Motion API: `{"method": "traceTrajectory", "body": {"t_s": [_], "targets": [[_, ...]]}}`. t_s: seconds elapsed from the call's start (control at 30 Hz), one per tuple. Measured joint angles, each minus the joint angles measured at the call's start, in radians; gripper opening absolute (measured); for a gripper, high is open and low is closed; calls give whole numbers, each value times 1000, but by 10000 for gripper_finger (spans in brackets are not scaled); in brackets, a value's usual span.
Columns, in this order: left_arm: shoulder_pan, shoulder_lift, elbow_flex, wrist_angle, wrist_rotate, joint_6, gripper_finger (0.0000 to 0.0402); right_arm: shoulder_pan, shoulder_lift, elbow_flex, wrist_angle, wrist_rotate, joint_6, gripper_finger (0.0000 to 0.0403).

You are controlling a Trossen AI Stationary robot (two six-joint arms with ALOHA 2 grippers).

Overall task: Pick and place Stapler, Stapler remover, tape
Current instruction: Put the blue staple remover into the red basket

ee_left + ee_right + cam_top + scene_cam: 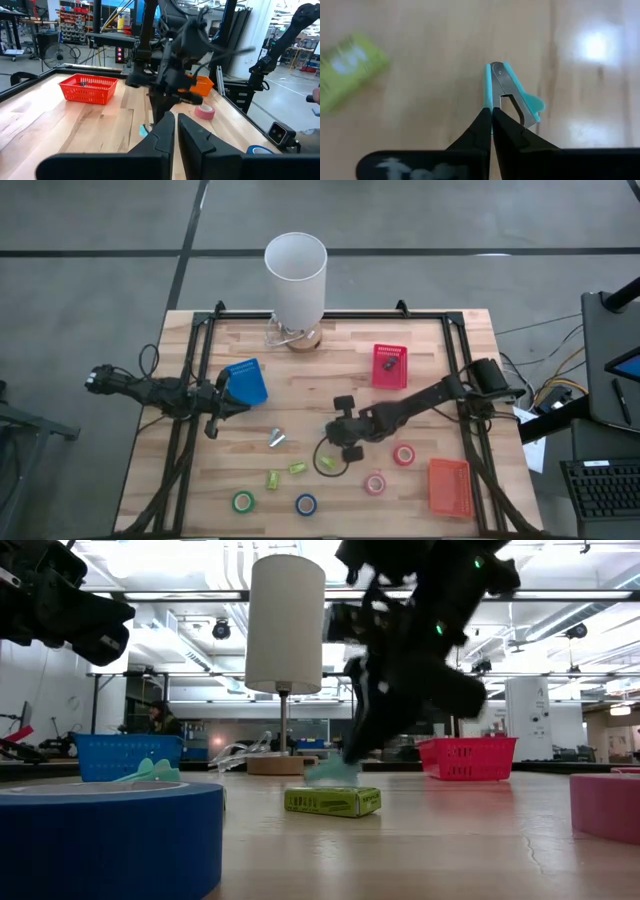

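Note:
My right gripper (492,111) is over the table's middle (343,446), shut on a teal and metal stapler remover (512,97); the low view shows it under the fingers (330,772). A second teal remover (277,439) lies flat on the wood. Tape rolls lie flat near the near edge: green (243,502), blue (306,504), pink (375,483) and red (404,454). A small dark object (390,363) lies in the red basket (377,378). My left gripper (213,418) waits shut by the blue basket (247,380). My right gripper pinches the stapler remover by one teal side grip (488,92) between its two fingertips. The fingers come from above, pointing down at the table. The remover sticks out past the tips, close over the wood; whether it is clear of the table I cannot tell.
A white lamp (296,275) stands at the far edge. An orange basket (450,485) sits at the near right. Two yellow-green blocks (272,478) (297,468) lie left of my right gripper, and a black cable loop (322,452) lies beside it.

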Motion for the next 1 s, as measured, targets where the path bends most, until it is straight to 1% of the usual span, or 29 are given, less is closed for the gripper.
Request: {"method": "traceTrajectory", "body": {"t_s": [0.1, 0.27, 0.33, 0.47, 0.57, 0.7, 0.8, 1.0], "targets": [[0, 0, 0, 0, 0, 0, 23, -3, -44, 3, 7, -4, 62, 8], [0, 0, 0, 0, 0, 0, 25, -8, -124, -41, 13, -10, 215, 8], [0, 0, 0, 0, 0, 0, 25, -8, -170, -75, 27, -9, 272, 8], [0, 0, 0, 0, 0, 0, 23, -18, -275, -181, 113, -5, 362, 8], [0, 0, 0, 0, 0, 0, 24, -37, -388, -269, 178, -3, 418, 8], [0, 0, 0, 0, 0, 0, 25, -77, -560, -398, 186, -2, 515, 8], [0, 0, 0, 0, 0, 0, 23, -119, -700, -510, 226, -5, 607, 8], [0, 0, 0, 0, 0, 0, 26, -246, -954, -704, 242, -83, 764, 8]]}}
